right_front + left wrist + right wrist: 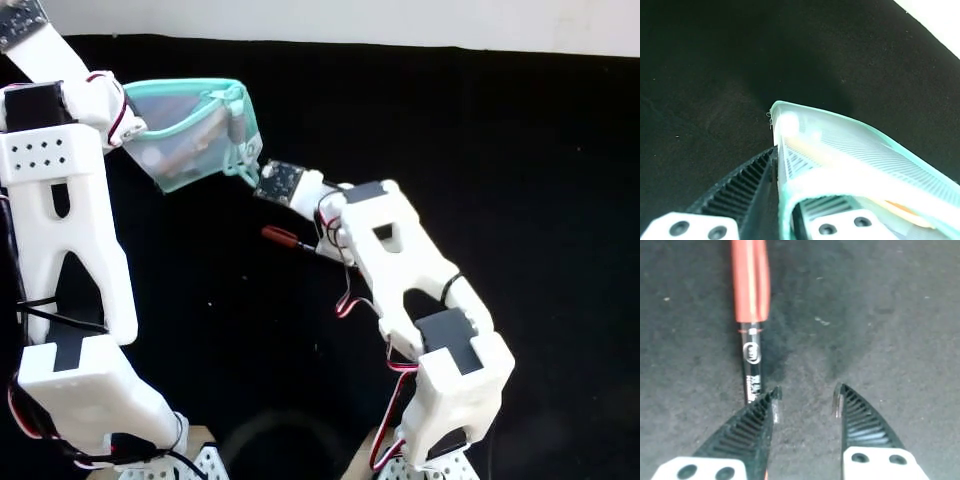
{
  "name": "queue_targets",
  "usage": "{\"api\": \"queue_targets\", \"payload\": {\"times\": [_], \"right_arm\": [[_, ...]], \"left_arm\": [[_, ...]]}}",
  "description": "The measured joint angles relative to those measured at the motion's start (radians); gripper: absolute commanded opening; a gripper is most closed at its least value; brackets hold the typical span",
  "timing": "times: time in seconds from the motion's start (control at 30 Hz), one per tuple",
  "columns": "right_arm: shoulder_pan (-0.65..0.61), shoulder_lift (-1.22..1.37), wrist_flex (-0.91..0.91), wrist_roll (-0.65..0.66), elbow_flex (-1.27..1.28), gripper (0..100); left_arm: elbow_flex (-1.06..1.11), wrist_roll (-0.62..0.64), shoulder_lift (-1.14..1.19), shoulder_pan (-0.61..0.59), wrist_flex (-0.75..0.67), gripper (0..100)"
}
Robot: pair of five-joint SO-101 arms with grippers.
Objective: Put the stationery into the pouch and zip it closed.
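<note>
The left gripper [784, 172] is pinching one edge of the pouch [850, 150], with a black ribbed finger [742, 187] lying against one face and the other finger pressing from behind the mesh. In the high view the pouch [195, 135] is hanging clear of the black table [520, 150] at its far left, tilting down from the left gripper [135, 132] toward the middle of the table.

The pouch is showing as a translucent mint-green bag of fine striped mesh with a solid teal border running round its rim. Pale tan and orange shapes are showing faintly through the mesh, though it is not possible to tell what they are. At the end away from the left gripper, teal trim and loops are bunching at the corner, just beside the right arm's wrist.

The right gripper [805, 399] is hovering low over the table with its two fingers spread apart and nothing between them. A pen [750, 315] with a red cap and a black barrel is lying flat on the table, its barrel end sitting just beside one fingertip [771, 399]. From above, the pen [279, 236] is lying below the pouch, apart from it.
</note>
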Motion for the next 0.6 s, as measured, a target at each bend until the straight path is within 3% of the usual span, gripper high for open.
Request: {"api": "queue_targets", "payload": {"times": [0.6], "right_arm": [[-0.051,0.184,-0.092,0.003,-0.109,17.3]], "left_arm": [[-0.002,-0.011,0.002,-0.008,-0.008,1]]}}
